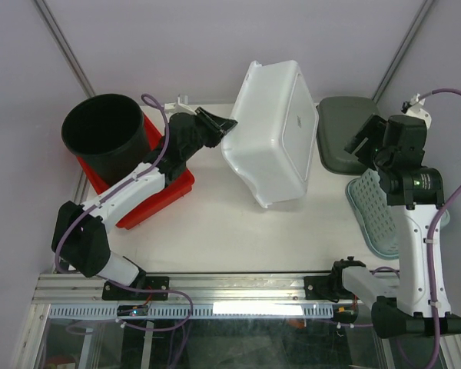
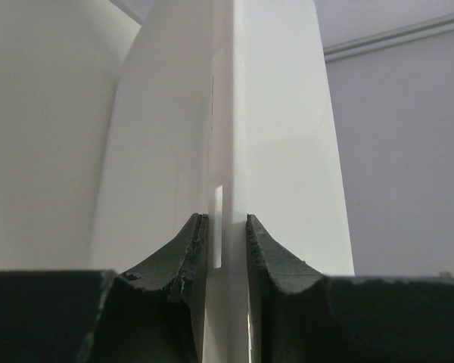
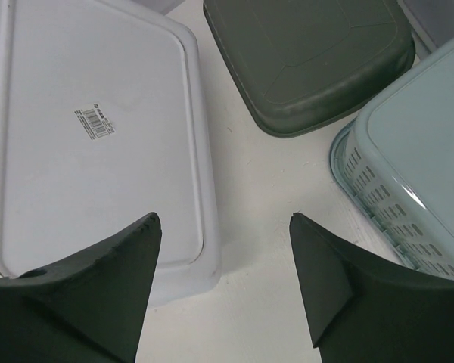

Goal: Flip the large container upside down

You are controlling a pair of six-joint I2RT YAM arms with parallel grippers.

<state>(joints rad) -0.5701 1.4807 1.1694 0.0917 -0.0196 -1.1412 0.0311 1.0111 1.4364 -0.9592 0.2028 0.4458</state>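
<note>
The large white container (image 1: 273,131) lies at the table's middle back, tilted, its flat bottom with a barcode label facing up and right. My left gripper (image 1: 227,127) is shut on its left rim; in the left wrist view the fingers (image 2: 189,249) pinch the thin white rim (image 2: 228,151) between them. My right gripper (image 1: 359,142) is open and empty, hovering to the right of the container. In the right wrist view the container's bottom (image 3: 98,136) fills the left side, and bare table shows between the open fingertips (image 3: 225,219).
A dark green container (image 1: 342,131) lies upside down at the back right (image 3: 310,60). A light teal perforated basket (image 1: 376,211) lies bottom up at the right (image 3: 416,174). A black bucket (image 1: 106,134) stands on a red tray (image 1: 157,200) at the left.
</note>
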